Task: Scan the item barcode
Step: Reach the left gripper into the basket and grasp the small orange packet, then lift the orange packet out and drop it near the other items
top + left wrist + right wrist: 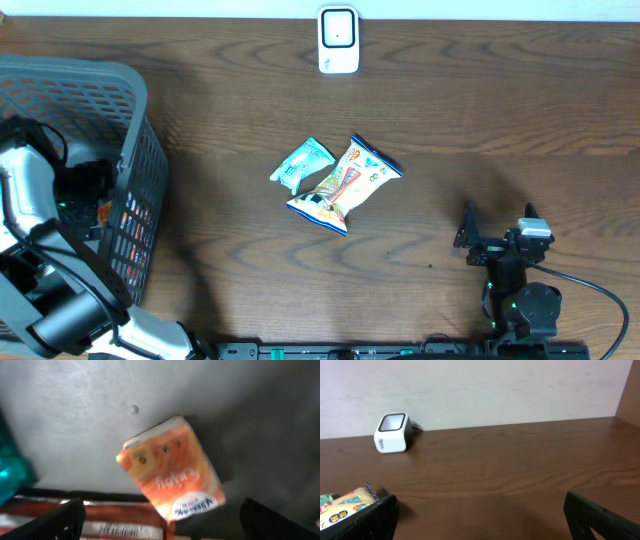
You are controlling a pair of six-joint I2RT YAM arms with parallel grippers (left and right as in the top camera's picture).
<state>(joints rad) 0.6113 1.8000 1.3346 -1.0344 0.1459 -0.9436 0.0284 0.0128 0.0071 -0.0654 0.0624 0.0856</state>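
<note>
My left gripper (pixel 164 519) hangs open inside the grey basket (pixel 135 110), just above an orange snack packet (pixel 172 472) lying on the basket floor. Under that packet's near end lies a red packet (pixel 100 515) with a white barcode strip (pixel 120 530) facing up. Nothing is between the fingers. The white barcode scanner (pixel 338 40) stands at the table's far edge, also in the right wrist view as the scanner (pixel 392 433). My right gripper (pixel 497 226) rests open and empty near the front right of the table.
A teal packet (pixel 302 165) and an orange-and-white snack packet (pixel 345 185) lie side by side mid-table; that snack packet (pixel 342 507) shows by my right gripper's left finger. A teal item (pixel 12 472) sits at the basket's left. A cable (pixel 590 290) trails from the right arm.
</note>
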